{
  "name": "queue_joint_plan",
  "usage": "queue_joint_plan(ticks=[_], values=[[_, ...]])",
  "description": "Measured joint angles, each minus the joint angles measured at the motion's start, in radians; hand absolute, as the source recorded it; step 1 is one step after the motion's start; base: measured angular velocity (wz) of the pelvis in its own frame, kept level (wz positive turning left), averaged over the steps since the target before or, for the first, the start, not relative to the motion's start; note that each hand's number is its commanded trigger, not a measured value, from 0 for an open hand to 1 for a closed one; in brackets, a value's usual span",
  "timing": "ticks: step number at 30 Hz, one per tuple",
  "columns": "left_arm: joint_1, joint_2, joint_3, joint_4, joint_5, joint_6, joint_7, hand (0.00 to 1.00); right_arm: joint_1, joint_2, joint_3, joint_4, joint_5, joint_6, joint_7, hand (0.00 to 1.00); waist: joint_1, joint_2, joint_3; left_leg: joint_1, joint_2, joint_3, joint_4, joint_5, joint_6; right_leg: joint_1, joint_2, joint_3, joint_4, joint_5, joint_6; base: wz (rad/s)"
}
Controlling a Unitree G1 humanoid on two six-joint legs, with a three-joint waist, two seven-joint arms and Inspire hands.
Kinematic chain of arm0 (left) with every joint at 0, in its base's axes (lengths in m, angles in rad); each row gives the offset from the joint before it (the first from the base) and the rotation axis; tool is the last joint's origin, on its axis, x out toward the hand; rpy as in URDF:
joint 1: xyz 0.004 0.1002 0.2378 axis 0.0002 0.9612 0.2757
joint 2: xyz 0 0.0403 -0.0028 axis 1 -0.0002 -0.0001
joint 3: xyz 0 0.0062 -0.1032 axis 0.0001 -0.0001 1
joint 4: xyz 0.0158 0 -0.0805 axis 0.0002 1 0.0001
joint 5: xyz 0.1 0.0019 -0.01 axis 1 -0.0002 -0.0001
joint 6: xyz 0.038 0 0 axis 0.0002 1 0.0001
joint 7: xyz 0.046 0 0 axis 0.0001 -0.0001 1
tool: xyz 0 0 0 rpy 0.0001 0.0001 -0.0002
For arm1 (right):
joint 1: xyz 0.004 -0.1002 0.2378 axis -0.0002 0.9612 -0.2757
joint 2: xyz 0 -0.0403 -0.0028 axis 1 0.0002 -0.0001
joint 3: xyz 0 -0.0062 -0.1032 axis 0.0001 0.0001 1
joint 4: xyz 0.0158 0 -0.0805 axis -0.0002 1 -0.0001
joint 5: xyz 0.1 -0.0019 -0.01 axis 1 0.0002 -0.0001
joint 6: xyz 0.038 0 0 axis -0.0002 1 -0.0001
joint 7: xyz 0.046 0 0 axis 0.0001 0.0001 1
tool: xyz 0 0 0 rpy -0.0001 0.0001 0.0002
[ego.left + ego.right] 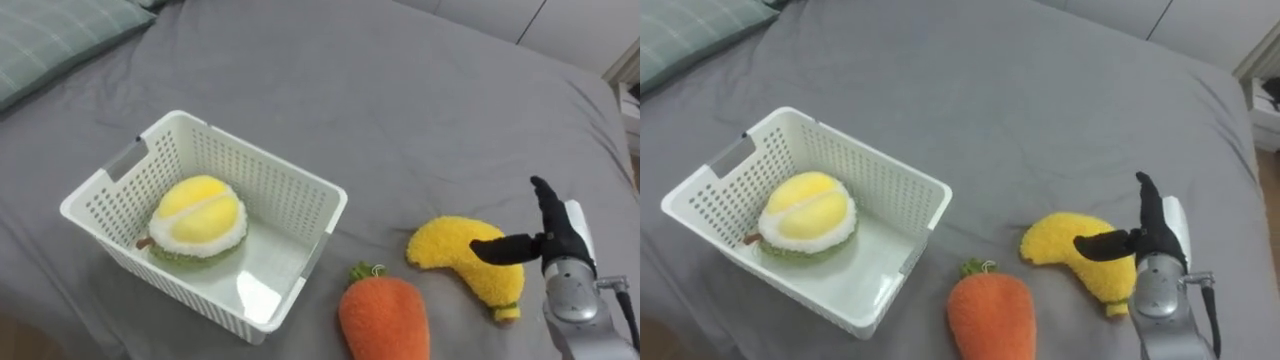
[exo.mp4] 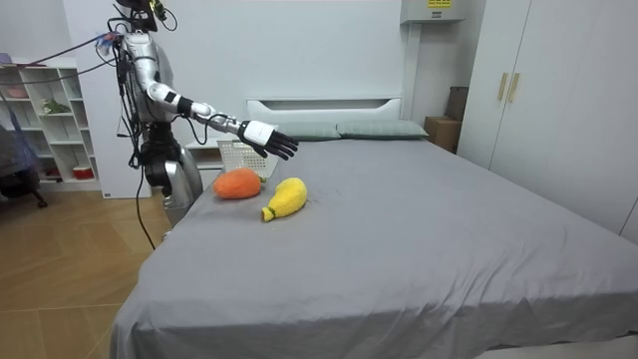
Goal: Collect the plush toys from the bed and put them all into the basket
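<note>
One right hand above banana toy, fingers spread straight, holding nothing

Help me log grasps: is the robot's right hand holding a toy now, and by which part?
Nothing is held. The right hand hovers open over the plush banana, fingers straight, not curled round it.

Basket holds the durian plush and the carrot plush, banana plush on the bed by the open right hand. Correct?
No: the carrot plush lies on the bed outside the basket, as the left eye view shows. Only the durian plush is in it. The banana plush is on the bed by the open right hand.
</note>
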Motion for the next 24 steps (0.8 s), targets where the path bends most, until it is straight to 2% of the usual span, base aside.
queue_joint_plan(ticks=[2, 5, 12, 13, 15, 17, 24], values=[[-0.016, 0.024, -0.020, 0.000, 0.001, -0.005, 0.002, 0.00, -0.041, -0.001, 0.004, 0.082, 0.003, 0.000, -0.017, 0.00, 0.006, -0.004, -0.0006, -0.030, -0.001, -0.006, 0.009, 0.001, 0.001, -0.025, 0.001, -0.002, 0.001, 0.002, 0.000, 0.09], [-0.028, 0.032, -0.031, 0.000, 0.003, -0.008, 0.005, 0.00, -0.088, -0.001, 0.011, 0.167, 0.002, 0.001, -0.038, 0.00, 0.008, -0.004, 0.0005, -0.075, -0.003, -0.020, 0.026, 0.001, 0.002, -0.057, 0.001, -0.026, 0.001, 0.005, 0.000, 0.13], [-0.049, 0.034, -0.037, 0.001, 0.002, -0.009, 0.004, 0.00, -0.161, -0.009, 0.022, 0.320, 0.005, 0.002, -0.053, 0.00, 0.031, -0.008, 0.0061, -0.139, -0.006, -0.043, 0.033, 0.004, 0.001, -0.114, 0.000, -0.057, -0.003, 0.006, -0.001, 0.12], [-0.051, 0.035, -0.037, 0.002, 0.002, -0.011, 0.004, 0.00, -0.181, -0.016, 0.039, 0.353, 0.013, -0.002, -0.053, 0.00, 0.034, -0.010, 0.0117, -0.142, -0.006, -0.043, 0.034, 0.004, 0.001, -0.116, 0.001, -0.058, -0.006, 0.006, -0.001, 0.00], [-0.053, 0.035, -0.037, 0.002, 0.002, -0.014, 0.004, 0.00, -0.194, -0.019, 0.040, 0.385, 0.029, -0.007, -0.053, 0.00, 0.041, -0.009, 0.0126, -0.149, -0.006, -0.045, 0.033, 0.004, 0.001, -0.123, 0.001, -0.064, -0.005, 0.006, -0.001, 0.05], [-0.064, 0.039, -0.059, 0.013, 0.000, -0.022, 0.007, 0.00, -0.196, -0.031, 0.057, 0.404, 0.057, -0.009, -0.053, 0.00, 0.051, -0.008, 0.0173, -0.156, -0.008, -0.050, 0.031, 0.004, 0.001, -0.130, -0.001, -0.073, -0.006, 0.006, -0.001, 0.07], [-0.110, 0.044, -0.105, 0.024, 0.000, -0.038, 0.007, 0.00, -0.228, -0.043, 0.081, 0.477, 0.082, -0.028, -0.053, 0.00, 0.058, -0.006, 0.0190, -0.175, -0.012, -0.064, 0.032, 0.006, 0.001, -0.145, -0.003, -0.080, -0.007, 0.006, -0.001, 0.06]])
